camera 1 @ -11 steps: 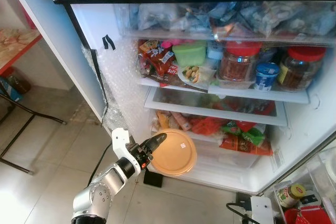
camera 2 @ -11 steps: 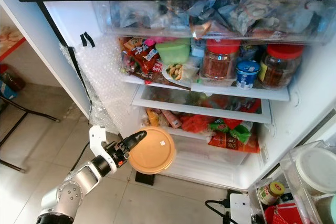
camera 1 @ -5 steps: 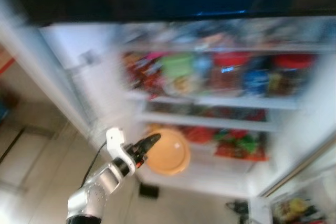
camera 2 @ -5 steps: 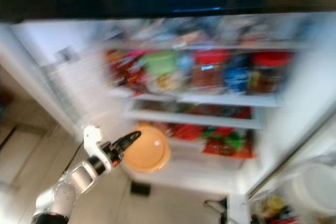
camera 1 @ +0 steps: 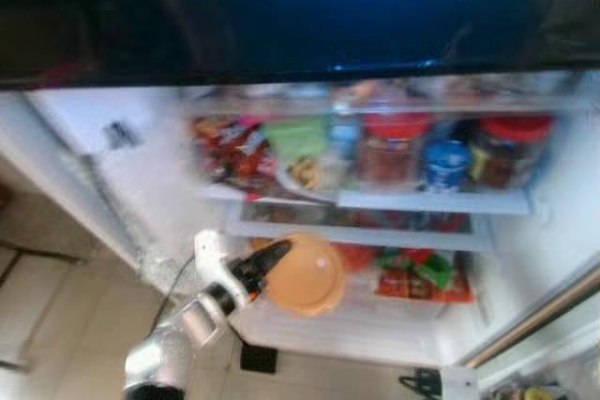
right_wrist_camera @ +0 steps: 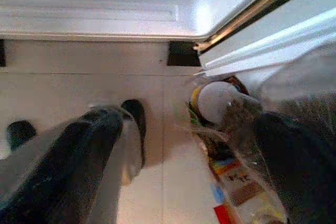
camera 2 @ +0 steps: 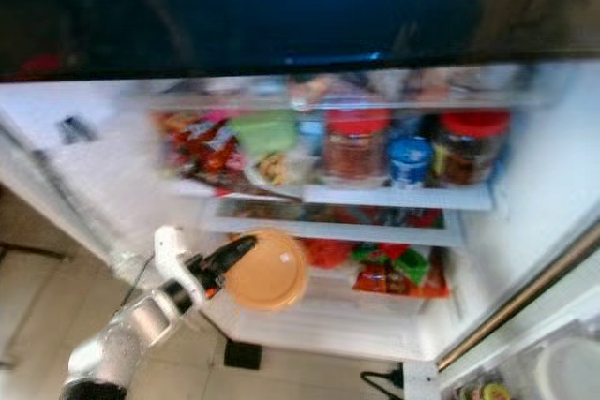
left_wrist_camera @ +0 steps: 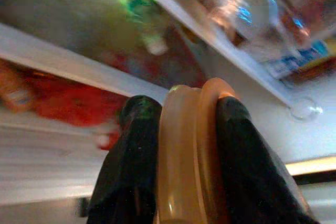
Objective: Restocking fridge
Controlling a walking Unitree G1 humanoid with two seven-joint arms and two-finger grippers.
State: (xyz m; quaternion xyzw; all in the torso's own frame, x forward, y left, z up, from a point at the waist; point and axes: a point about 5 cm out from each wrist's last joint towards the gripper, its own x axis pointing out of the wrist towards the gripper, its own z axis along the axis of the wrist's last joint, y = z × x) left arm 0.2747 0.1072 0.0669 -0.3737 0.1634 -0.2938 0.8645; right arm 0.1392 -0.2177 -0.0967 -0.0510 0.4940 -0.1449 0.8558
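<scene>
Nearest the camera, the silver left arm (camera 1: 173, 353) rises from the lower left, and the left gripper (camera 1: 267, 264) pinches the rim of a round orange lidded container (camera 1: 305, 274), one black finger (left_wrist_camera: 128, 166) on each face of its edge, as the left wrist view shows at close range. The container is held on edge in front of the open fridge (camera 1: 562, 241), level with the lower drawer (camera 2: 356, 311) and just left of the red and green packets (camera 1: 422, 274) lying there. The right gripper (right_wrist_camera: 189, 145) hangs low over the tiled floor (right_wrist_camera: 79, 56) beside the fridge base, its two black fingers (right_wrist_camera: 79, 150) spread wide apart, with bottles and packets of a door rack beyond them. Farther in, the middle shelf (camera 1: 431, 200) carries a pale green tub (camera 1: 295, 135), two red-lidded jars (camera 1: 389, 147), a blue-lidded pot (camera 1: 442, 161) and red snack packets (camera 1: 220, 142). Above these sits a clear drawer (camera 2: 375, 91), blurred, under a dark upper door (camera 1: 300, 7)
</scene>
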